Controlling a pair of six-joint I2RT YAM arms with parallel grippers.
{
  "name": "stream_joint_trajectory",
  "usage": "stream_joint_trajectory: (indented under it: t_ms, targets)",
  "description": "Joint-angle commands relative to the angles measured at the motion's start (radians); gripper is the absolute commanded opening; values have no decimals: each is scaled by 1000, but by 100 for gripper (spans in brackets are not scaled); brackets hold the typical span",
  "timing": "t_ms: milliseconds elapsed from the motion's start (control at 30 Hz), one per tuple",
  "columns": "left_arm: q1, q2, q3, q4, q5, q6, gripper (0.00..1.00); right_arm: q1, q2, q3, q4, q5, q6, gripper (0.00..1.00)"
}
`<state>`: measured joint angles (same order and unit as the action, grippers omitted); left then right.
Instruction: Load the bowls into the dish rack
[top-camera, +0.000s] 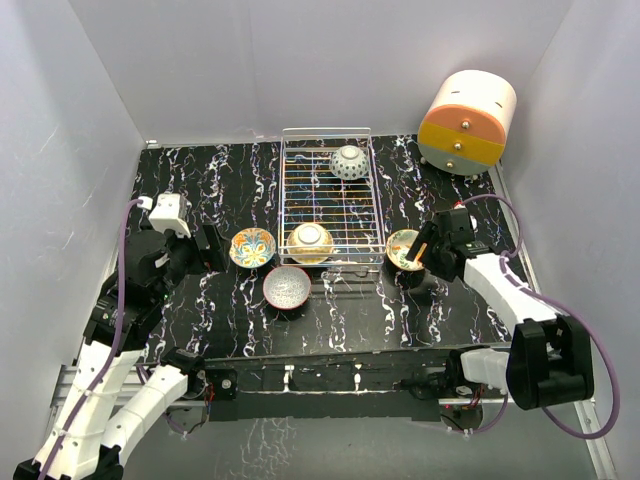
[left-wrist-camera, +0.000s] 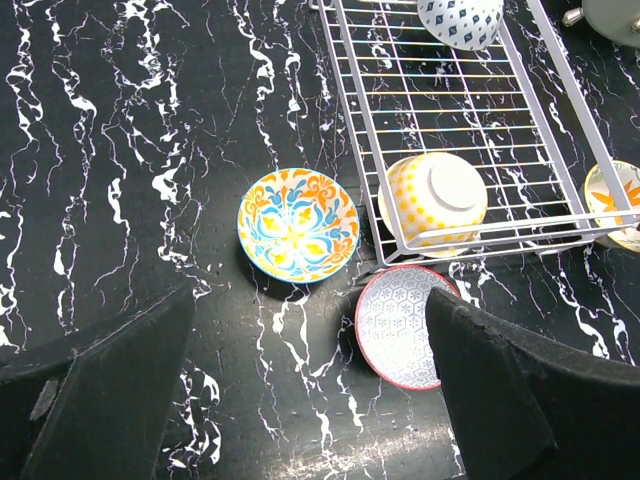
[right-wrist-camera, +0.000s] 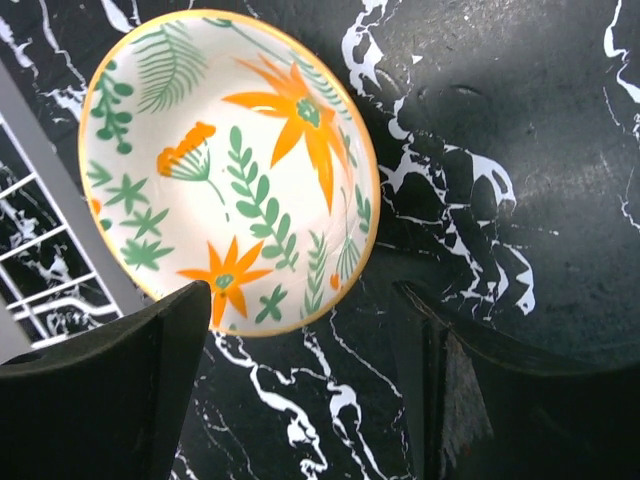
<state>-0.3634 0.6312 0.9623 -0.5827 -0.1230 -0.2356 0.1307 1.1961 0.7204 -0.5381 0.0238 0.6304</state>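
The silver wire dish rack (top-camera: 376, 200) stands mid-table. It holds a blue-and-white bowl (top-camera: 349, 162) at its far end and a yellow-dotted bowl (top-camera: 311, 242) upside down at its near end. On the table lie a yellow-teal bowl (top-camera: 252, 247), a red-rimmed bowl (top-camera: 287, 287) and an orange-floral bowl (top-camera: 404, 249) right of the rack. My left gripper (top-camera: 210, 248) is open and empty, left of the yellow-teal bowl (left-wrist-camera: 297, 224). My right gripper (right-wrist-camera: 300, 400) is open and empty, low over the table at the near rim of the orange-floral bowl (right-wrist-camera: 225, 170).
An orange-and-cream cylindrical drawer cabinet (top-camera: 466, 122) stands at the back right. White walls close in the table on three sides. In the left wrist view the red-rimmed bowl (left-wrist-camera: 400, 325) lies by my right finger, just in front of the rack's near corner (left-wrist-camera: 352, 130).
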Motion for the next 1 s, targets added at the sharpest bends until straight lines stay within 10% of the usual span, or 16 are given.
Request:
stream_joint_trajectory:
  t_ms: [0, 233, 567, 667, 967]
  targets:
    - [-3, -11, 1, -14, -11, 8, 97, -3, 44, -18, 109, 49, 6, 73]
    - [-3, -11, 10, -34, -23, 15, 97, -8, 67, -15, 157, 69, -2, 48]
    - [-4, -8, 5, -39, -24, 12, 97, -17, 136, -9, 202, 103, -44, 47]
    - [-4, -7, 7, -41, -26, 14, 97, -22, 156, -7, 222, 114, -53, 30]
    - [-4, -1, 19, -43, -30, 22, 97, -64, 212, 75, 264, 220, -113, 22]
